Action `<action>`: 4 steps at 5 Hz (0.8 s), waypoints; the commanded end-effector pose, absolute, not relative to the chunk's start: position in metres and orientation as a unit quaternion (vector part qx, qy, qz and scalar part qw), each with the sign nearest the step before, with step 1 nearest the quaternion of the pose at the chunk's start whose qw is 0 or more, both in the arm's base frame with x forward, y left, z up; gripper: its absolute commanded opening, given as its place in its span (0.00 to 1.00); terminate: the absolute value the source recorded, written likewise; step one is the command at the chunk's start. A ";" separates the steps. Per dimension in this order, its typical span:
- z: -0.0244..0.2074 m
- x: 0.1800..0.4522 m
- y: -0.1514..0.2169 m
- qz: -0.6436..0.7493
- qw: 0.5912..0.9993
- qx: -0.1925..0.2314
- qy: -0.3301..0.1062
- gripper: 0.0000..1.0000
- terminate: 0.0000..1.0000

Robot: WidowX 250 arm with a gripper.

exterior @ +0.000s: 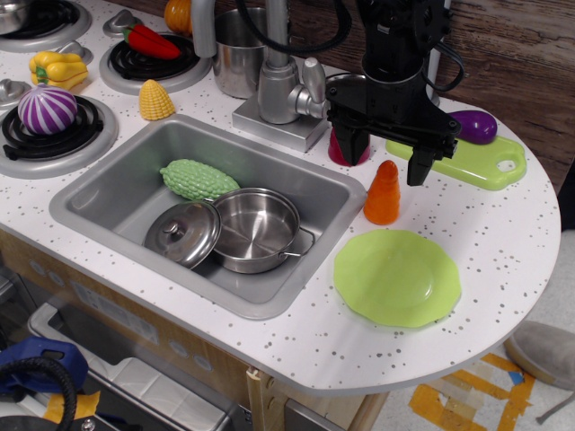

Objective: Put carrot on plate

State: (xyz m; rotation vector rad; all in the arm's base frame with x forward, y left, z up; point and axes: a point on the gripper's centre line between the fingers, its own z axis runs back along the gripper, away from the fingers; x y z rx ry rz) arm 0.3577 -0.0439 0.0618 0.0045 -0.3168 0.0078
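Now:
Tool (388, 154): jaws spread wide, empty, hovering above carrot.
Carrot (383, 193): upright on desk (503, 251), just beside plate (397, 277).
Risk: tapered cone could tip or slip if pinched off-centre.

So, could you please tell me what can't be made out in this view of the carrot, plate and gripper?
- The pink object behind the gripper: mostly hidden by its finger on the left of the picture.
- The cutting board: part of it is hidden by the gripper's finger on the right of the picture.
- The orange item at the top: cut off by the edge.
- The carrot and the plate are fully visible.
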 end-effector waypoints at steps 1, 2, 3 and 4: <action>0.062 0.358 -0.044 0.004 0.987 0.002 -0.158 1.00 0.00; 0.061 0.362 -0.040 -0.004 0.987 -0.002 -0.158 1.00 0.00; 0.059 0.364 -0.038 -0.011 0.987 -0.011 -0.159 1.00 0.00; 0.054 0.365 -0.039 -0.010 0.986 -0.018 -0.164 1.00 0.00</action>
